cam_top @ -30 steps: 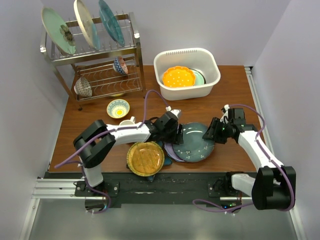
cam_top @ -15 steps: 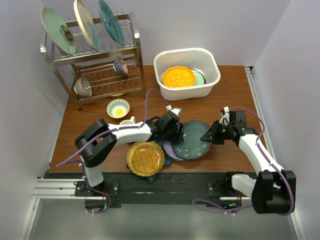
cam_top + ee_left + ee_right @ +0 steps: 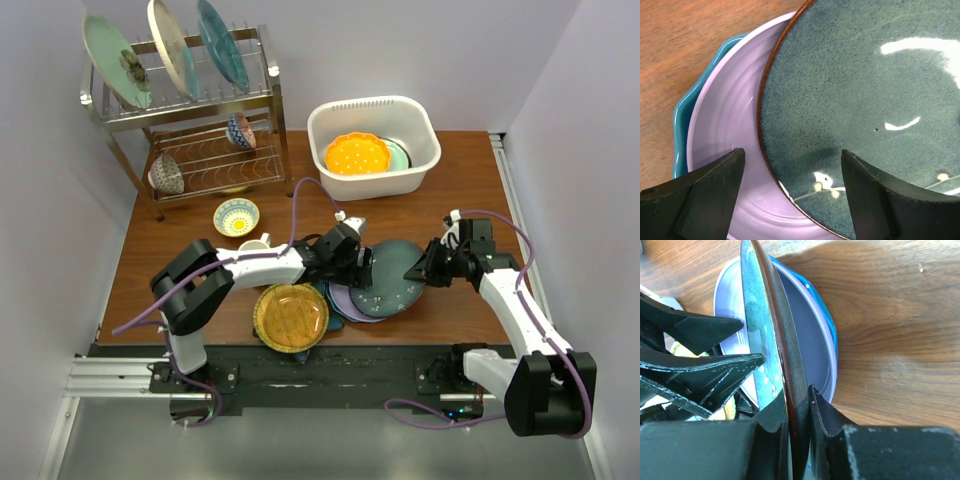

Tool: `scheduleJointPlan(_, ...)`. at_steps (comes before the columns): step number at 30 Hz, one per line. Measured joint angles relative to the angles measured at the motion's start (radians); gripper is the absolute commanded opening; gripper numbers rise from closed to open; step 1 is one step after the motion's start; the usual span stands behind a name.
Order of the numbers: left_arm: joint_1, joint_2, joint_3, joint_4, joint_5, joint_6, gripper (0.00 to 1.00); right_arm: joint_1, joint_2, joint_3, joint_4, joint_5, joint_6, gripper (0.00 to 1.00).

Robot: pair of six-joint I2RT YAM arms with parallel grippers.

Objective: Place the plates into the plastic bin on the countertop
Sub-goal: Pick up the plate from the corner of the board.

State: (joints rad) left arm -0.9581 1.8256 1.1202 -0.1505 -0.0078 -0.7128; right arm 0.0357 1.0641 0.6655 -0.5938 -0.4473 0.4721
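place: lab mock-kitchen | cues: bare white walls [image 3: 40,250], arm rail [image 3: 110,378], dish rack [image 3: 185,110], wood countertop [image 3: 470,180]

1. In the top view the orange dotted plate [image 3: 357,154] covers most of the mint plate [image 3: 400,155] inside the plastic bin [image 3: 372,101].
2. The left arm [image 3: 265,265] hides part of the white mug [image 3: 255,243].
3. In the left wrist view the dark teal plate [image 3: 855,100] hides much of the lavender plate [image 3: 725,135], and the teal star-shaped plate [image 3: 681,120] shows only a thin edge.
4. There the bottom edge cuts both fingers [image 3: 710,195] of the left gripper [image 3: 792,160].
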Motion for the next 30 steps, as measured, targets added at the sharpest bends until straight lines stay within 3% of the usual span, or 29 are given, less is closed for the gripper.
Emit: scheduleJointPlan(30, -0.002, -0.274, -0.096, -0.037, -0.028, 0.018, 1.00, 0.002, -0.067, 0.042, -0.066, 0.046, -0.021, 0.00)
